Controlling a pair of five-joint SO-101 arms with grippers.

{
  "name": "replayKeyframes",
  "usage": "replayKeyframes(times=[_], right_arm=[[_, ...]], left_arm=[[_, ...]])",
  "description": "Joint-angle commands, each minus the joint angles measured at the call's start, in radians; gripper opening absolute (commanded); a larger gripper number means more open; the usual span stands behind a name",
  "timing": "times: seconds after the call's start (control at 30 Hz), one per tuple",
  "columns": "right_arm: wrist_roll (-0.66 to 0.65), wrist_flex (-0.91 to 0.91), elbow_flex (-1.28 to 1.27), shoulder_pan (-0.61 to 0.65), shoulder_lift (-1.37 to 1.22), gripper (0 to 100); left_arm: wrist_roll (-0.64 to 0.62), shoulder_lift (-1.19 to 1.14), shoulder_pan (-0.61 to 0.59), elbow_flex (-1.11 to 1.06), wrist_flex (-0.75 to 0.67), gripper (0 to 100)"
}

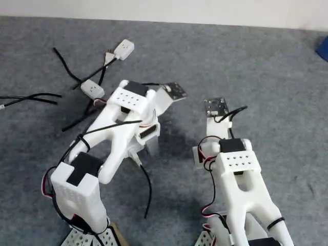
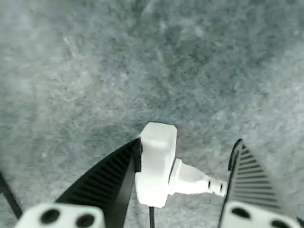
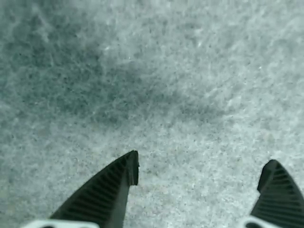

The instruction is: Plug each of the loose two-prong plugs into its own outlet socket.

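White plastic is sitting between the fingers of my left gripper (image 2: 187, 142). It is an outlet block (image 2: 156, 161), leaning against one ribbed black finger (image 2: 114, 175) while the other finger is standing well clear of it. So those jaws are apart and are clamping nothing. A white plug (image 2: 192, 181) is sticking out of the block's side toward the clear finger and touching the block. I cannot tell how deep it is seated. A thin black cable (image 2: 151, 217) is leaving the block at the end nearest the wrist.

My right gripper (image 3: 202, 159) is hanging with its jaws wide apart too, with grey felt between the two black fingers.

From the high view, I am seeing the left arm (image 1: 118, 128) stretching over the middle of the table (image 1: 266, 72). The black cable is trailing from under it toward the near edge. The right arm (image 1: 236, 164) is standing beside it over the right half, apart from it.

Further out, toward the far left corner, a second outlet block (image 1: 92, 90) is lying just beyond the left arm. A third outlet block (image 1: 123, 49) is lying nearer the far edge, with a small white connector (image 1: 109, 58) touching its end. Black leads (image 1: 31, 97) are fanning out from them toward the left edge.
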State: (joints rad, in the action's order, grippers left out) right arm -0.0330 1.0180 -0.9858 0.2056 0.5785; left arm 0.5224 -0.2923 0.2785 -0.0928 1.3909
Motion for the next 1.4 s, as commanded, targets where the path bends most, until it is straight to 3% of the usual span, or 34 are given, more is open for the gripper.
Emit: replayKeyframes(times=[0.0,0.53,0.9,1.27,1.37], right_arm=[[-0.011,-0.016,0.004,-0.005,-0.001,38.3],[-0.011,-0.016,0.004,-0.005,-0.001,38.3],[-0.011,-0.016,0.004,-0.005,-0.001,38.3],[-0.011,-0.016,0.004,-0.005,-0.001,38.3],[-0.011,-0.016,0.004,-0.005,-0.001,38.3]], left_arm=[[-0.002,-0.005,-0.042,-0.015,-0.006,30],[0.040,-0.005,-0.111,-0.033,0.000,30],[0.138,-0.007,-0.194,-0.036,0.072,1],[0.180,0.005,-0.338,-0.002,0.069,0],[0.184,0.005,-0.440,0.099,0.078,0]])
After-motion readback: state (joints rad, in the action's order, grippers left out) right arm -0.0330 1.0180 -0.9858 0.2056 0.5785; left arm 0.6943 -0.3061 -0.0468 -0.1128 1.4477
